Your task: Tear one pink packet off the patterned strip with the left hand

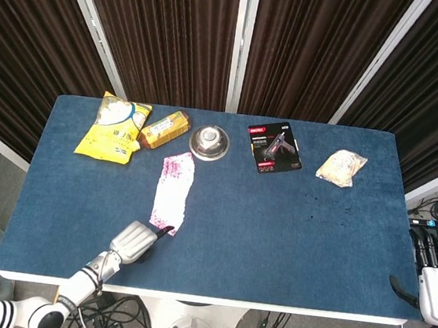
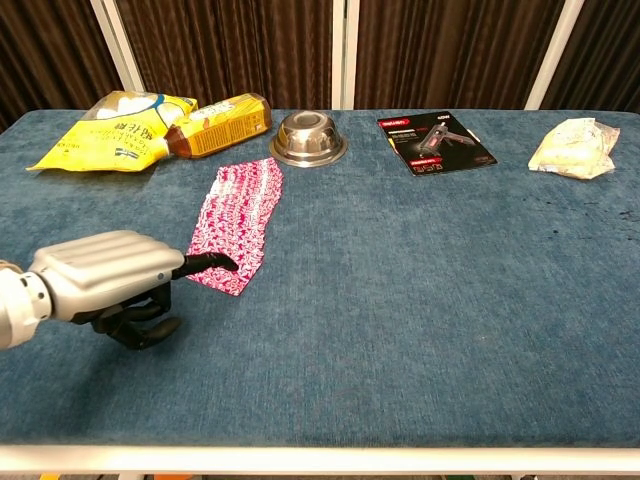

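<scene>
A strip of pink patterned packets lies flat on the blue table, left of centre. My left hand hovers at the strip's near end, palm down. One dark finger reaches over the nearest packet; whether it touches is unclear. The other fingers curl underneath and hold nothing. My right hand is off the table's right front corner with fingers extended, holding nothing; only the head view shows it.
Along the back stand a yellow snack bag, an amber bottle lying on its side, a steel bowl, a carded glue gun pack and a clear bag. The table's front edge is close to my left hand.
</scene>
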You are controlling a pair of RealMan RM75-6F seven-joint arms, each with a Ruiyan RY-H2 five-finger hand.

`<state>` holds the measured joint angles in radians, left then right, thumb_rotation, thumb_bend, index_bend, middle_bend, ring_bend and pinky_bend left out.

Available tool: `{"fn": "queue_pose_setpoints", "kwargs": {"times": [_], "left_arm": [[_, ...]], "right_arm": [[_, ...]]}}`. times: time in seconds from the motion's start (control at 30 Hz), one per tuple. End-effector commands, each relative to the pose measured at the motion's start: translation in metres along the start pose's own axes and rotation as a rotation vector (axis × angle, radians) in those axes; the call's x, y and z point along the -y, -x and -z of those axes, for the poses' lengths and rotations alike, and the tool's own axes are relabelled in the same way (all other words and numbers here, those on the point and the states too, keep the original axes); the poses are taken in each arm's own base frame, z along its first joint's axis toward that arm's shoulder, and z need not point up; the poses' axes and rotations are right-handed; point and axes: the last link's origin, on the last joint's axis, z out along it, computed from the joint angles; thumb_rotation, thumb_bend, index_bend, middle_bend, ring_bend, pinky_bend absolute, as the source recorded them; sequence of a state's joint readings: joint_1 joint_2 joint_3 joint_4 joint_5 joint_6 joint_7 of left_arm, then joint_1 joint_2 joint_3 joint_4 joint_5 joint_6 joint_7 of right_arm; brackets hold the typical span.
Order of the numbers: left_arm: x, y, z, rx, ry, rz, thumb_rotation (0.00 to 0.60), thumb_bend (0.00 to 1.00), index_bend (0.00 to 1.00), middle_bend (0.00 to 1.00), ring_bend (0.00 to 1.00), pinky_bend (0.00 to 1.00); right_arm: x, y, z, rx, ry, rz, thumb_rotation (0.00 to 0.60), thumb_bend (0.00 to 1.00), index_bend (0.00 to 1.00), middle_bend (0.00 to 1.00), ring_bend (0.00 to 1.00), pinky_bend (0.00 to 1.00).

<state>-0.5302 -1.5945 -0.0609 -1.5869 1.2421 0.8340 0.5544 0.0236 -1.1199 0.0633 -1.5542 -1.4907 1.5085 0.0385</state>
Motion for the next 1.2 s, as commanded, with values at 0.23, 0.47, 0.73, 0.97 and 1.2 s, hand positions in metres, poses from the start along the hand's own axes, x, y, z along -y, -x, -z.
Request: {"fn": "queue_pose_setpoints", "kwargs": {"times": [0.23,0.47,0.73,0.97,1.2], "left_arm": [[0.004,-0.003,-0.023,0.048,-0.042,-0.01,0.6,0.54,0.09,0.94,0.95,0.95],[0.007,0.0,-0.023,0.078,-0.065,-0.02,0.6,0.54,0.09,0.94,0.95,0.95],[0.017,0.0,-0.011,0.093,-0.102,-0.021,0.6,0.54,0.09,0.94,0.95,0.95],[0.032,0.001,-0.001,0.115,-0.151,-0.021,0.6,0.54,0.09,0.94,0.95,0.95],[0.045,0.003,0.008,0.139,-0.19,-0.019,0.6,0.55,0.09,0.94,0.95,0.95]], "right_arm": [[-0.005,0.0,-0.002,0.0,0.01,-0.005,0.6,0.15,0.0,0.0,0.0,0.0],[-0.005,0.001,-0.004,0.004,0.011,-0.006,0.6,0.15,0.0,0.0,0.0,0.0],[-0.003,0.003,-0.004,0.007,0.005,-0.005,0.6,0.15,0.0,0.0,0.0,0.0],[0.002,0.003,-0.004,0.004,-0.004,-0.001,0.6,0.15,0.0,0.0,0.0,0.0],[0.005,0.002,-0.004,0.001,-0.006,0.004,0.6,0.15,0.0,0.0,0.0,0.0]]}}
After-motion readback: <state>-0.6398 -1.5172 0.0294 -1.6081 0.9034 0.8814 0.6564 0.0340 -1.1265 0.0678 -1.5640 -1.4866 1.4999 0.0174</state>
